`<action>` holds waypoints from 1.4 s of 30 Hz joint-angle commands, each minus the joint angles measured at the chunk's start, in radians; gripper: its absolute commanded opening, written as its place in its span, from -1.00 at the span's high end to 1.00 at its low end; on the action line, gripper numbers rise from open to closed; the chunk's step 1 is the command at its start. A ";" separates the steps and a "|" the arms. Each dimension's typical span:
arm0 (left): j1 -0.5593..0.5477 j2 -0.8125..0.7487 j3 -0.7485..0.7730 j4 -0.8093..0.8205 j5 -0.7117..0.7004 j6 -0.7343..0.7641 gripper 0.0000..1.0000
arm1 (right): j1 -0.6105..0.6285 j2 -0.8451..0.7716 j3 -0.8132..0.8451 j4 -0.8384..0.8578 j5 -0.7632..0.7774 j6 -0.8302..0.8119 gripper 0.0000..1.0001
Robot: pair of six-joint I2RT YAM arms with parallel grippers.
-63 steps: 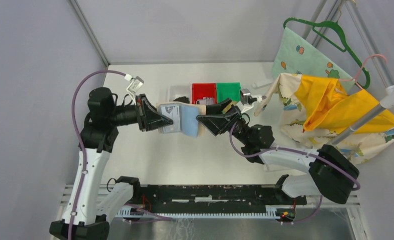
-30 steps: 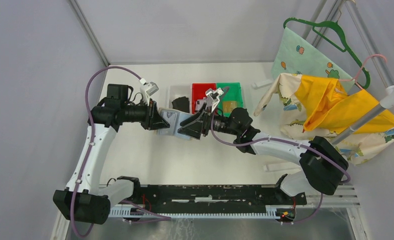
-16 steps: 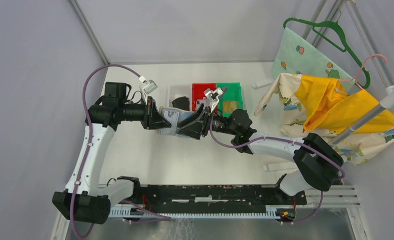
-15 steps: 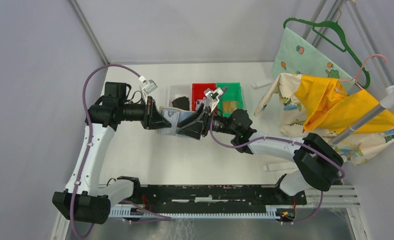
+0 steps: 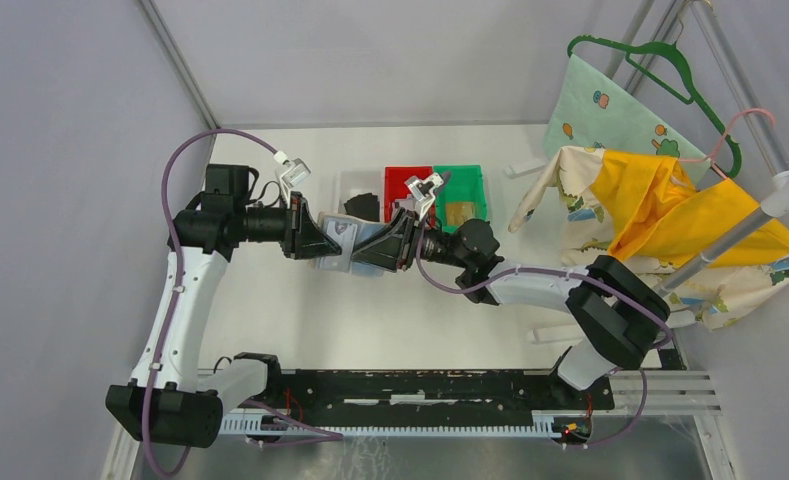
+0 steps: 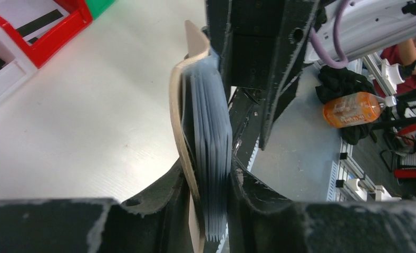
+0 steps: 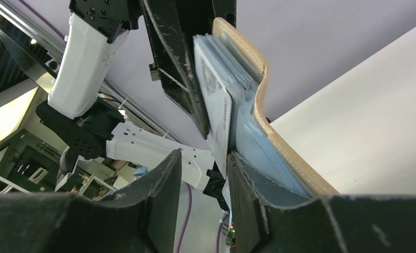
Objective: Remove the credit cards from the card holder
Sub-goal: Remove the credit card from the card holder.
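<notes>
Holding the beige card holder [image 5: 355,243] above the counter [image 5: 370,310] just beside the red bin [image 5: 407,183], we had the left end effector [image 6: 208,174] pinching its sleeve stack and the right end effector [image 7: 203,163] spread around the edge of a printed card [image 7: 216,105].

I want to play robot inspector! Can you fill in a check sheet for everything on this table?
Surface: white table, no spills seen.
Job's things: card holder held between both arms, a printed card in its sleeves; black card in the white bin, tan card in the green bin.
Clutter: red bin; clothes rack at right.
Grippers: left gripper shut on the card holder; right gripper closing around the printed card.
Cables: purple cable looping off each arm, untangled.
Surroundings: grey walls; yellow cloth and green hanger at right.
</notes>
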 commanded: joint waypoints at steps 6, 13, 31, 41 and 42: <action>-0.027 -0.033 0.018 0.011 0.250 -0.021 0.14 | 0.028 0.012 0.061 0.048 0.060 0.020 0.45; -0.026 -0.033 0.022 -0.042 0.297 0.034 0.08 | 0.028 -0.021 0.010 0.075 0.103 0.024 0.64; -0.027 0.050 0.143 -0.331 0.370 0.285 0.72 | 0.069 -0.127 -0.077 -0.047 0.227 -0.088 0.04; -0.026 -0.048 0.062 0.020 0.151 -0.151 0.95 | 0.100 -0.119 -0.024 -0.106 0.304 -0.136 0.13; -0.026 -0.069 0.041 0.071 0.134 -0.203 0.96 | 0.103 -0.125 -0.022 -0.119 0.308 -0.149 0.13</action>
